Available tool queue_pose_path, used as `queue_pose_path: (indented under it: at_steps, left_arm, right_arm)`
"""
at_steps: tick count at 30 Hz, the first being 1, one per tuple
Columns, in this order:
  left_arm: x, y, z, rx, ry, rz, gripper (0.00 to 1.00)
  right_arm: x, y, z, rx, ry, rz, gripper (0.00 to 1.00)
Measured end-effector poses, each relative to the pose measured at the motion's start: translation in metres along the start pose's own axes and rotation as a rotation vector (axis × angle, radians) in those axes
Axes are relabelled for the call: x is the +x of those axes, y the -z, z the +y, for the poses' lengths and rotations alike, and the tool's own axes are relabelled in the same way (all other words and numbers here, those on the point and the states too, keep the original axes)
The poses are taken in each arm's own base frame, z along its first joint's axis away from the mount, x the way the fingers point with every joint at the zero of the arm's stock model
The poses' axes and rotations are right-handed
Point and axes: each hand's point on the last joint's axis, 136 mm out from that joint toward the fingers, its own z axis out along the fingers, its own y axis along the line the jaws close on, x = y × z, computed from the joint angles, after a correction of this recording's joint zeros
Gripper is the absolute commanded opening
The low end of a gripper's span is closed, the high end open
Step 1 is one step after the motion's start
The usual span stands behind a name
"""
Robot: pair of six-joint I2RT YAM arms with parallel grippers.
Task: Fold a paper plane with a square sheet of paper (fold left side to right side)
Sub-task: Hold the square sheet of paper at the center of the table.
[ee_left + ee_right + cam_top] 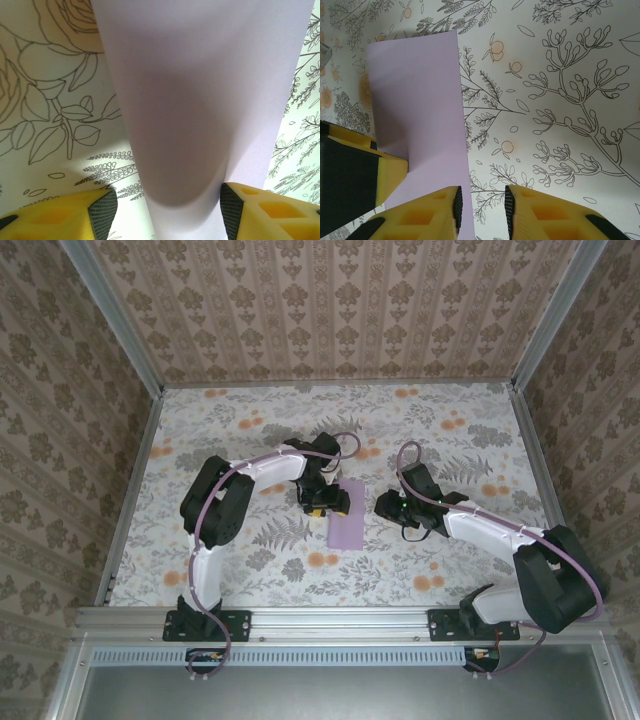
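Observation:
The pale lilac sheet of paper (347,522) lies on the flowered table as a narrow upright rectangle, doubled over. My left gripper (328,502) hangs over its upper left part, open. In the left wrist view the paper (200,90) bulges up in a soft curve between the two pads (102,212), which stand apart on either side without pinching it. My right gripper (386,506) is just right of the sheet. In the right wrist view its jaws (481,212) stand open over the paper's (415,100) right edge, with nothing between them.
The tabletop (470,540) carries a leaf and orange flower print. Metal rails and patterned walls (330,300) close it in on three sides. A yellow finger of the left gripper (390,172) rests over the sheet's left part in the right wrist view.

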Motion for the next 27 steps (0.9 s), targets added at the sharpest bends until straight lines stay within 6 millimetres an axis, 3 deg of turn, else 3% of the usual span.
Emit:
queue_pose_path:
  at_steps: [10,17,27]
  left_arm:
    - [0.000,0.000,0.000,0.000,0.000,0.000,0.62]
    - [0.000,0.000,0.000,0.000,0.000,0.000,0.62]
    - [0.000,0.000,0.000,0.000,0.000,0.000,0.62]
  right_arm:
    - [0.002,-0.005,0.004,-0.001,0.007,0.018,0.25]
    - [0.008,-0.024,0.016,-0.015,0.014,0.075,0.06]
    - [0.015,-0.051,0.029,-0.013,0.020,0.139,0.01]
